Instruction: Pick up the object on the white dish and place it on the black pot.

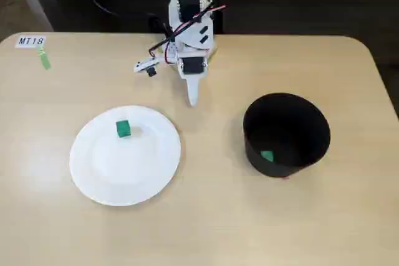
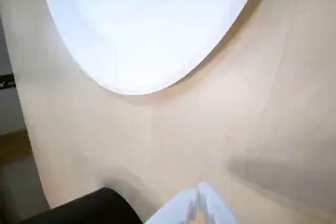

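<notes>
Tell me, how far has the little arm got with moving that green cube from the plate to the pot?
Not started, it seems. The green cube sits on the white plate, untouched. A second green block already lies inside the black pot. Nothing is in hand: the pincer looks closed and empty, above the bare table between plate and pot. Still left: reach the cube, grasp it, carry it over and drop it in.

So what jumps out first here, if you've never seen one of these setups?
Probably the big white paper plate at the left of the fixed view, with a tiny green cube sitting on it. To the right stands a black pot with another green block already inside. Behind them, the white robot arm folds at the table's far edge, its gripper shut and pointing down between plate and pot.
</notes>
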You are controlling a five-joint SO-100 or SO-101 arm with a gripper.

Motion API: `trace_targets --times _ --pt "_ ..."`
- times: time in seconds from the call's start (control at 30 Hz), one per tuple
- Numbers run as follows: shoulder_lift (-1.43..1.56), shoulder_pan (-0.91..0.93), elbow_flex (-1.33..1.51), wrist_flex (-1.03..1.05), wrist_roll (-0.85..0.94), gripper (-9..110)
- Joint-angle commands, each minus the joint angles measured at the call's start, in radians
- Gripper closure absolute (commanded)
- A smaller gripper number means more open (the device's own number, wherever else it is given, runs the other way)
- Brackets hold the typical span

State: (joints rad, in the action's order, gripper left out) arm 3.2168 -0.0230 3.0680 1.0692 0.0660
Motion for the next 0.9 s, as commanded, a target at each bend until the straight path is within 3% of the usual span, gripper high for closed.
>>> trace_targets --times 0.0,0.33,0.5,0.73,0.87 --pt "0.114 -0.052 0.021 -0.239 -0.049 102" --pt "0.114 -0.051 0.015 -0.238 -0.044 102" --pt "0.091 -0.049 -0.161 -0.192 0.011 102" --pt "-0.466 0.023 -0.706 -0.046 0.091 102" --pt "-0.71 0.13 -0.91 0.063 0.025 102"
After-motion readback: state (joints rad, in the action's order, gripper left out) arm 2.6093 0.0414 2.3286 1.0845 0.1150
